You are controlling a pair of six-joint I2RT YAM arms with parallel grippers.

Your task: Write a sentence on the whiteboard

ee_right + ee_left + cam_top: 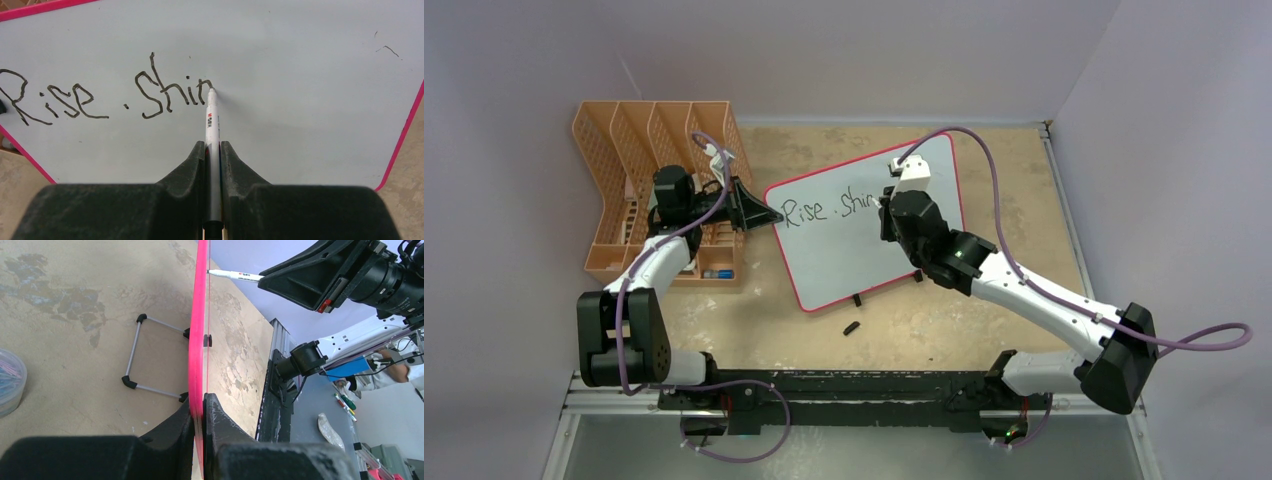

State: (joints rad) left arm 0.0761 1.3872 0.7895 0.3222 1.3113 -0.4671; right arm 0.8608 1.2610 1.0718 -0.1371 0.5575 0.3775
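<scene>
Writing on the whiteboard.
Left gripper clamps the board's nine-o'clock edge; right gripper pinches a marker, tip touching the lettering "Rise . Shin".

The whiteboard has a smooth, faintly glossy white face and a glossy pink plastic rim. The lettering on it is matt black ink. The marker has a smooth white plastic barrel. The left gripper and right gripper are matt black plastic, the left finely scratched. The counter is matt, tan, blotchy and rough. The rack at its far left corner is orange plastic mesh. The stand is thin bare metal rod with black caps.
</scene>
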